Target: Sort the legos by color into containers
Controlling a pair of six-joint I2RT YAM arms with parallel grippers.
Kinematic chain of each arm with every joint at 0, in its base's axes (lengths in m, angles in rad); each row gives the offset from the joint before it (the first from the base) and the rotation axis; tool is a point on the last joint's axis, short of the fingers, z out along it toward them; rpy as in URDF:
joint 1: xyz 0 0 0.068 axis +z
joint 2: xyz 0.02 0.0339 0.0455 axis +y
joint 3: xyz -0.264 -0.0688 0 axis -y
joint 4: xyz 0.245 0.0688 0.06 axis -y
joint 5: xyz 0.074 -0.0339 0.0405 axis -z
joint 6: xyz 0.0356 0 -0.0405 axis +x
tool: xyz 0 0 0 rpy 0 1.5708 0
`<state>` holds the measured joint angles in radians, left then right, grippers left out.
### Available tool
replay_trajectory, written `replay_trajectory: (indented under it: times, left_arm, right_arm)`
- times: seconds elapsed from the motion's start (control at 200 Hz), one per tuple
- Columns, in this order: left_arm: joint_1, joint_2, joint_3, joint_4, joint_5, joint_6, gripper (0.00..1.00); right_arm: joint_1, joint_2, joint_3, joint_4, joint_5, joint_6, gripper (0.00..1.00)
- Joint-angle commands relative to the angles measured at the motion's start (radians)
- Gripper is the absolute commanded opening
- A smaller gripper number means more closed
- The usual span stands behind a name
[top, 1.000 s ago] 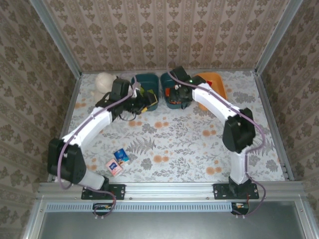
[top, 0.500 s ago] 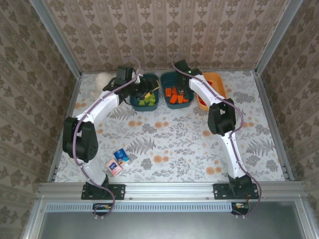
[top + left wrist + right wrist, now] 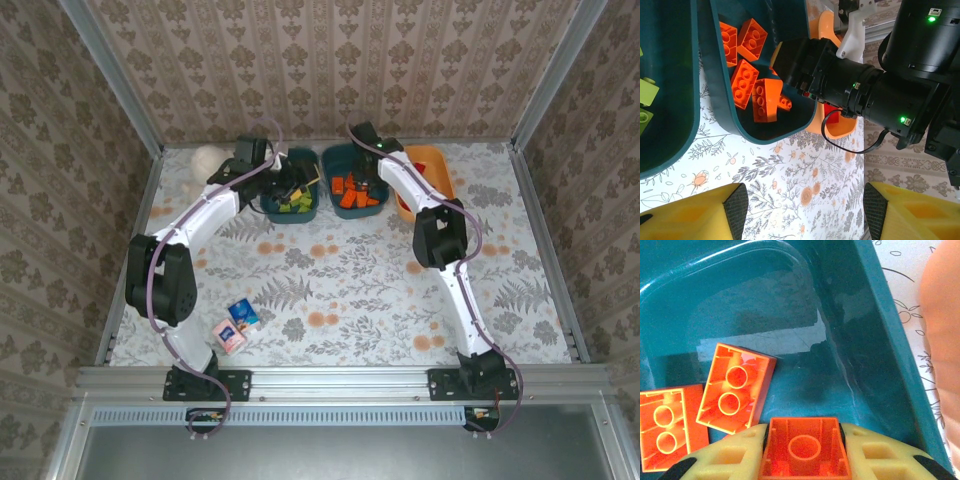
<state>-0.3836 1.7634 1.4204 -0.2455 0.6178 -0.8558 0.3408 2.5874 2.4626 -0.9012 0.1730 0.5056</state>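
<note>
My right gripper [image 3: 804, 460] above the teal tub [image 3: 875, 345] of orange bricks [image 3: 735, 390]
It clamps one orange lego [image 3: 803, 440]; my left gripper [image 3: 805, 212] hangs beside, jaws spread wide apart

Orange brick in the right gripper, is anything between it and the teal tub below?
Nothing visible. The right gripper holds the orange brick right over bare floor of the teal tub; two other orange bricks lie off to the side.

Floral-patterned table [image 3: 350, 270], left teal tub [image 3: 308, 153], middle teal tub [image 3: 355, 212], orange tub [image 3: 440, 170] and white plush bear [image 3: 205, 160] along the back, pink carton [image 3: 228, 335] and blue carton [image 3: 243, 315] near front left
</note>
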Motion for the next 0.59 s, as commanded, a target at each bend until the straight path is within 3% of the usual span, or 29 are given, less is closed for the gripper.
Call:
replay_trajectory:
  times: [0.0,0.32,0.59]
  left_arm:
    - [0.011,-0.034,-0.017,0.003,0.019,0.023,0.65]
    - [0.011,-0.091,-0.041,-0.004,0.013,0.013,0.65]
    - [0.025,-0.182,-0.070,-0.027,0.007,-0.030,0.66]
  right_arm:
    - [0.003,0.047,0.062,-0.047,-0.013,0.027,0.37]
    - [0.003,0.000,0.082,-0.080,-0.027,0.027,0.53]
    - [0.006,-0.256,0.042,-0.064,0.000,0.019,0.57]
